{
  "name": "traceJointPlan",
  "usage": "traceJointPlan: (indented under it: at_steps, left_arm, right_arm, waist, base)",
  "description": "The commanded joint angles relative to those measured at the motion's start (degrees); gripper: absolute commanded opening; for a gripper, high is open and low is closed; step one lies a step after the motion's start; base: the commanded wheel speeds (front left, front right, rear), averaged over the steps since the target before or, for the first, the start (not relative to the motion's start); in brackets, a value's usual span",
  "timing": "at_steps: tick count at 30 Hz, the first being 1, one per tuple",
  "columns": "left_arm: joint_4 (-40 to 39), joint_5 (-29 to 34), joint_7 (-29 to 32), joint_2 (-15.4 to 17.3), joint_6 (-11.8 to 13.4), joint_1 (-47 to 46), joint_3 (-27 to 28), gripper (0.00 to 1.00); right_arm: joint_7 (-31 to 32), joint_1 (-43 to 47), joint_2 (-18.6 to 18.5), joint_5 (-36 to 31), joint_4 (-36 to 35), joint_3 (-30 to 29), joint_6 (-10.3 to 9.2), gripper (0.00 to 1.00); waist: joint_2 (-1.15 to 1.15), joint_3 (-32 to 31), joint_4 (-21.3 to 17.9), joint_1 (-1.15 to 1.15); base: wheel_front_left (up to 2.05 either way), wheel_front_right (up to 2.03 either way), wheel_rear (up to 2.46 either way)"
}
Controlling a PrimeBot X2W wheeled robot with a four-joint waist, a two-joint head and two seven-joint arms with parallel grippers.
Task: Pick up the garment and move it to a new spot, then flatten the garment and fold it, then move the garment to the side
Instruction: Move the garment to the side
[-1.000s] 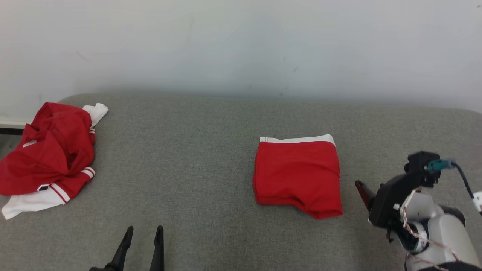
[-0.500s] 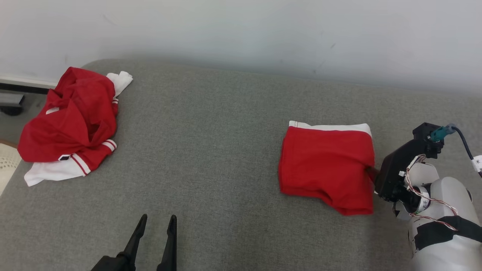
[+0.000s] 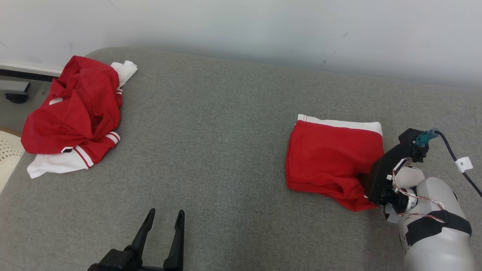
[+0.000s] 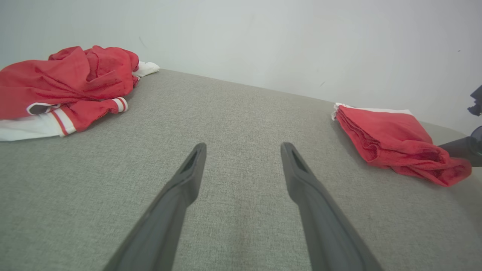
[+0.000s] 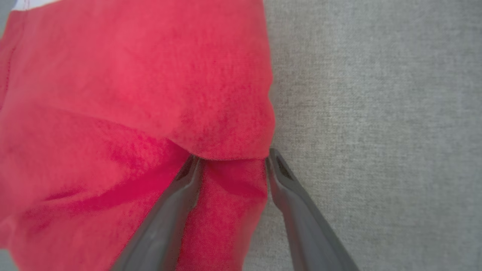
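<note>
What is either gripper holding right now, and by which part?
Nothing is held yet. The right gripper, fingers open, straddles a fold at the edge of the folded red garment, not pinched. The left gripper is open and empty.

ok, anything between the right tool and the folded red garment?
Nothing visible. The right tool is at the edge of the folded red garment, its fingers apart and straddling a fold of the cloth.

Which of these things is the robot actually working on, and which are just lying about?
In the job: folded red garment; right gripper, jaws apart astride its edge.
Lying about: crumpled red-and-white clothing, far left; left gripper, open above the grey padded surface.
</note>
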Motion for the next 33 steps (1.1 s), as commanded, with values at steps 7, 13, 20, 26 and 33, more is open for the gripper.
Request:
traceJointPlan:
  at_steps: [7, 13, 20, 26, 33]
  left_arm:
    - [-0.7, 0.4, -0.2, 0.4, 0.0, -0.2, 1.0, 1.00]
    - [-1.8, 0.9, -0.2, 0.9, 0.0, -1.5, 1.7, 1.00]
    - [-3.9, 1.1, -0.2, 1.4, 0.0, -3.7, 1.6, 1.00]
    - [-7.0, 0.3, -0.2, 1.9, 0.0, -6.2, 1.1, 1.00]
    - [-9.1, 0.0, -0.2, 2.4, 0.0, -7.6, 0.4, 1.00]
  right_arm:
    - [-2.7, 1.0, -0.1, -3.2, -0.8, 0.3, -0.14, 0.00]
    - [-1.3, 3.4, -1.9, -7.3, -8.5, 1.3, -0.14, 0.00]
    - [0.7, 8.6, -13.4, -9.7, -18.1, 3.3, -0.14, 0.00]
    - [-1.7, 11.1, -21.9, -12.4, -19.5, 1.8, -0.14, 0.00]
    - [-9.9, 11.8, -29.3, -16.3, -19.9, 1.6, -0.14, 0.00]
  waist:
    - [0.00, 0.8, -2.7, -0.01]
    - [0.00, 2.8, -5.8, -0.01]
    - [0.00, 7.5, -8.4, -0.01]
    - [0.00, 11.0, -8.7, -0.01]
    - [0.00, 13.2, -8.2, -0.01]
  base:
    - [0.00, 0.00, 0.00]
    - [0.00, 0.00, 0.00]
    - [0.00, 0.00, 0.00]
    - [0.00, 0.00, 0.00]
    - [0.00, 0.00, 0.00]
